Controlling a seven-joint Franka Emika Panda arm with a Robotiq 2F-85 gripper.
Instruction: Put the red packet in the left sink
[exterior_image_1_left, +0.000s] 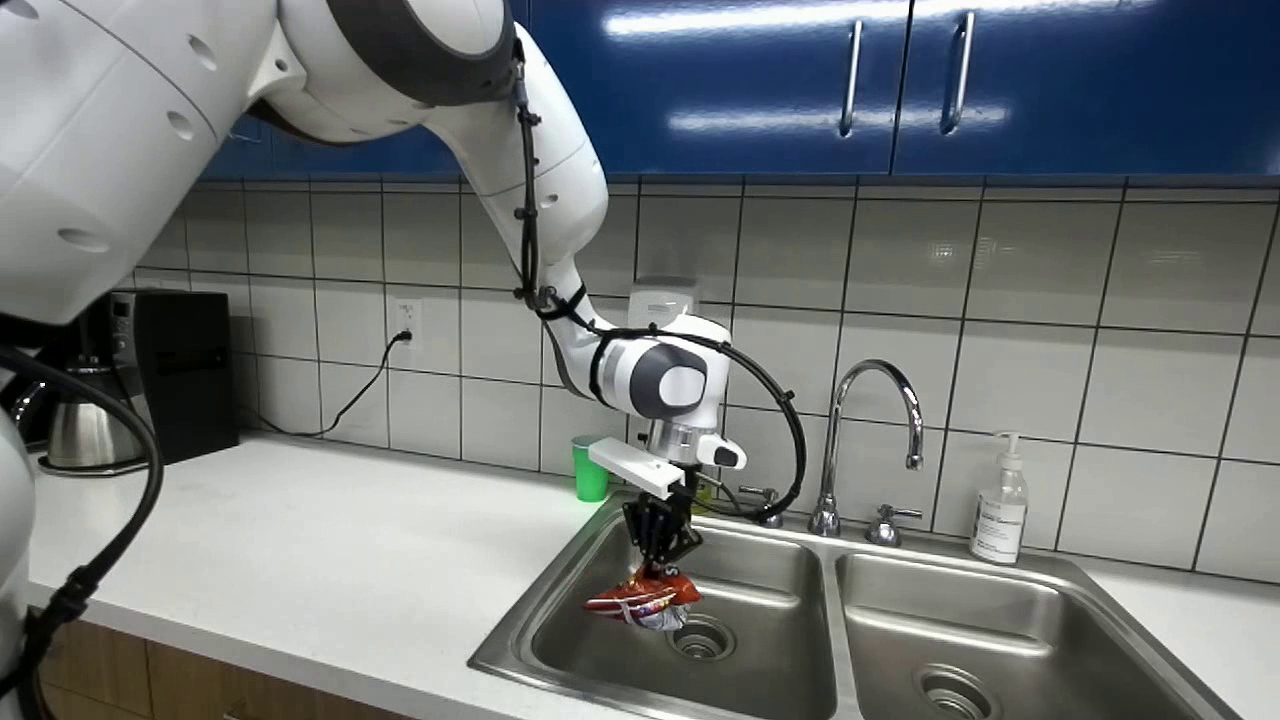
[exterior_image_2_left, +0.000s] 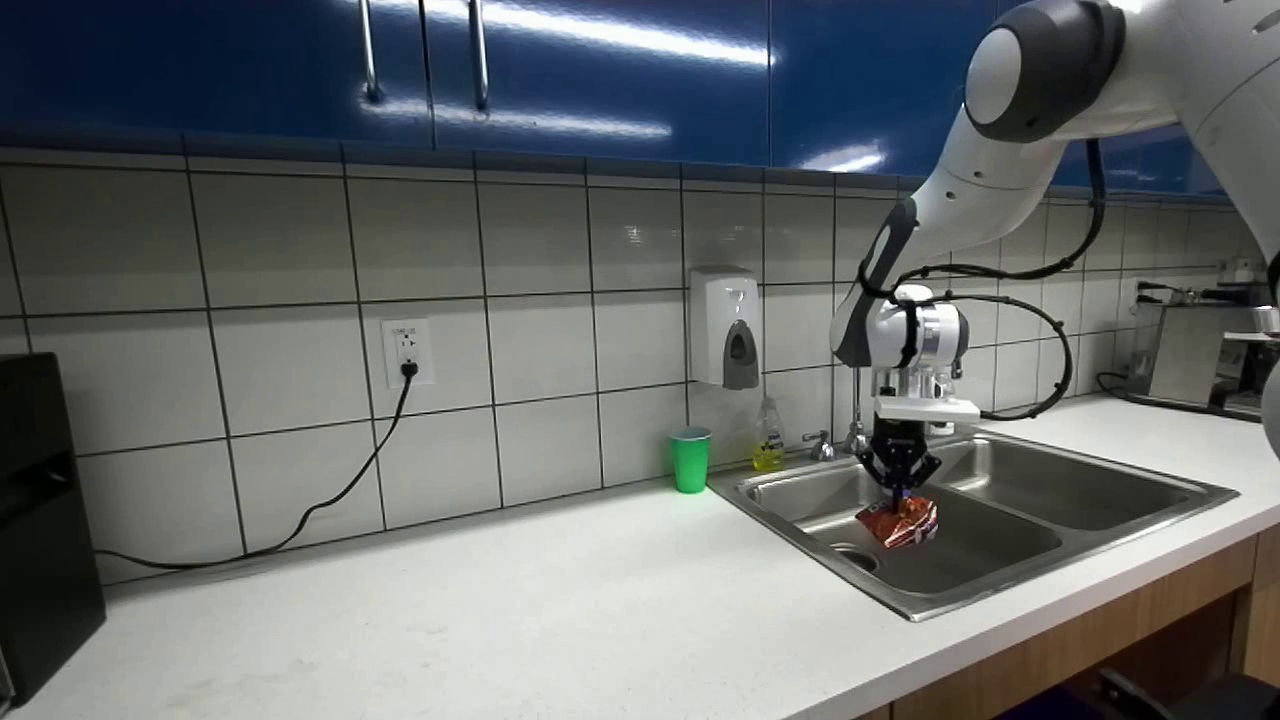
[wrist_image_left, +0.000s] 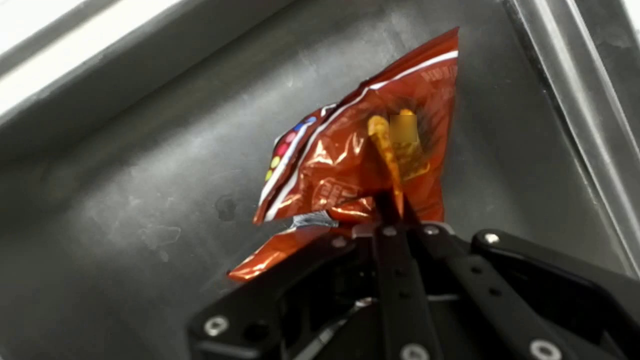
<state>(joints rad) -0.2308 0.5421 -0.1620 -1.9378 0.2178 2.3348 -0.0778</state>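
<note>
claw (exterior_image_2_left: 897, 496) pinching red pkt (exterior_image_1_left: 640, 597) over l sink (exterior_image_1_left: 770, 640)

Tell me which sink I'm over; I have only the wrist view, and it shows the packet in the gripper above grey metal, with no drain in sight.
Observer: The left sink. In both exterior views the packet hangs to the left of the divider.
Operator: Good. And where is the drain from the packet?
Observer: Close by in the picture: in an exterior view it shows at the packet's lower right.
</note>
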